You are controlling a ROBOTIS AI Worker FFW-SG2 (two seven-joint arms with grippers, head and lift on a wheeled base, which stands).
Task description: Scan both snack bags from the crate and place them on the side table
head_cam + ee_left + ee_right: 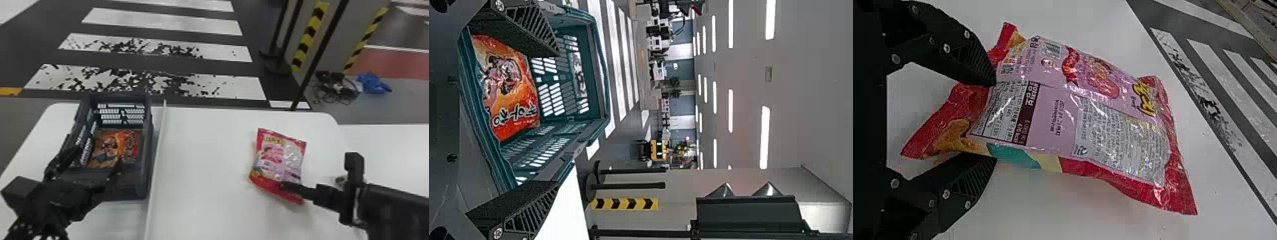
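At the left, my left gripper (97, 158) stands wide open, its two flat black fingers well apart and nothing caught between them. It is at the near end of the dark grey-green plastic crate (147, 156) with latticed walls, and in my left wrist view the crate's interior shows through the gap between the fingers. The crate sits on the white tabletop (204, 166). Beyond my left fingertips, down inside the crate, lies the glossy orange snack bag (123, 143), apart from the fingers, its printed face showing.

Right of the crate, a thin white raised strip (156, 156) runs from near to far.

Farther right is the pink and red plastic snack bag (271, 159) with a silvery-grey panel on its face. My right gripper (995, 121) has hold of its near red end, the fingers partly apart with the bag's puffed thickness filling the space between them. One finger presses over the printed face; the other is against the opposite side. Most of the bag stretches out past my fingertips, tilted, and a red corner juts out beside the upper finger. I cannot tell whether its underside touches the tabletop.
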